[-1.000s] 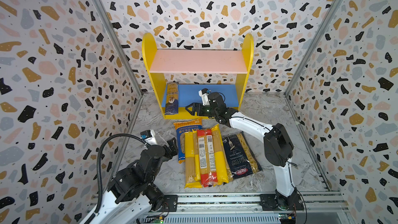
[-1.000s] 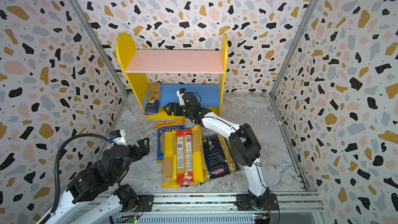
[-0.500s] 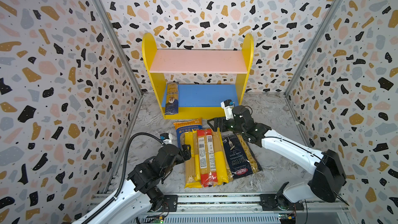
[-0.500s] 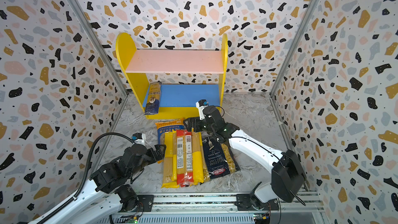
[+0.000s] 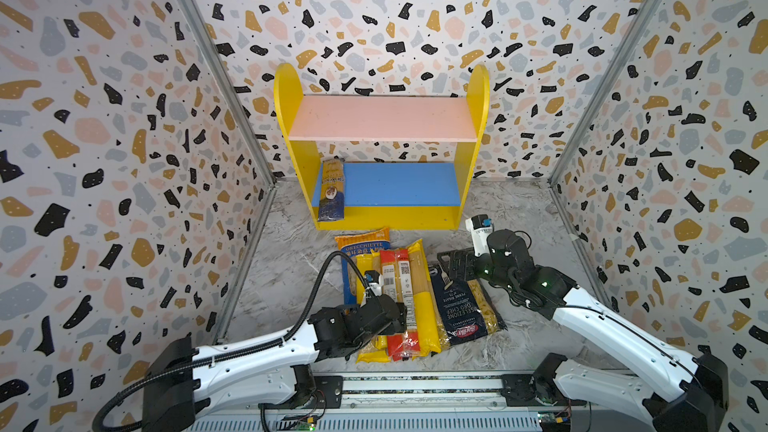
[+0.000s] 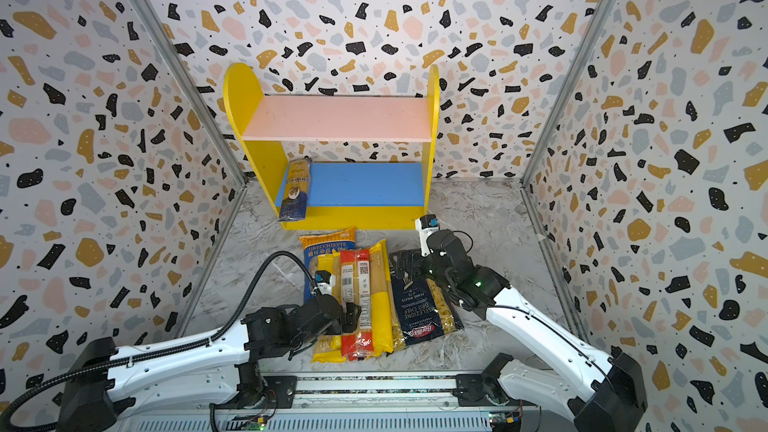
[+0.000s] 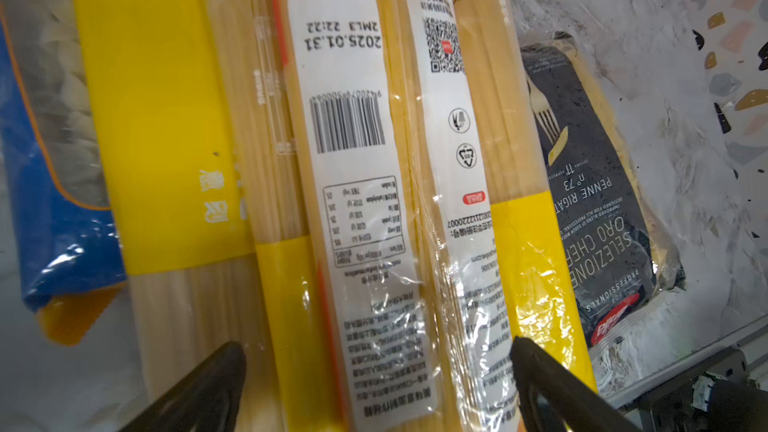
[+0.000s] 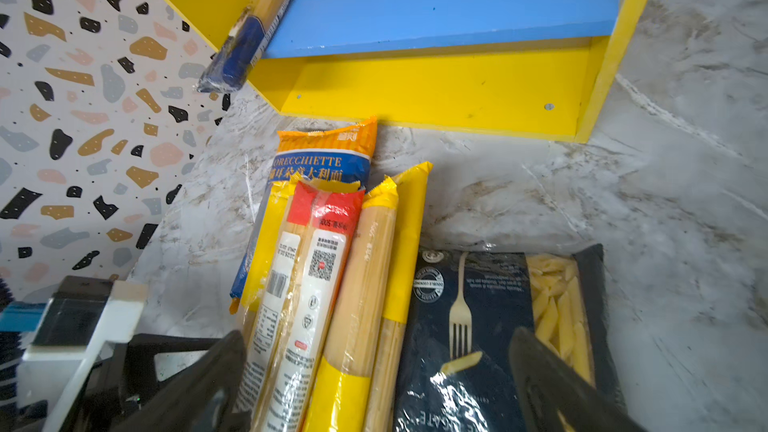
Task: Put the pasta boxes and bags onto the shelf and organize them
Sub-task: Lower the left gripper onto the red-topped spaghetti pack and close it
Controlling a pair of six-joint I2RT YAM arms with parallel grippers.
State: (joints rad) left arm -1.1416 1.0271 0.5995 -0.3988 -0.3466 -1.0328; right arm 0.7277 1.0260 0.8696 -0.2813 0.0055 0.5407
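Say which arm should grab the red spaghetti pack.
Likely left. The open left end effector hangs over the red spaghetti pack, jaws either side; the right end effector sits by the navy Barilla bag.

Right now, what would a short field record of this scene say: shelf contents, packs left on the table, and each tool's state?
shelf: pink upper board bare; one dark blue and gold spaghetti pack at the left end of the blue lower board, overhanging its front edge
table: Orecchiette bag, yellow spaghetti packs, red spaghetti pack, Barilla bag, side by side, partly overlapping
left tool: open, over the spaghetti packs, holding nothing
right tool: open, above the Barilla bag's shelf-side end, holding nothing
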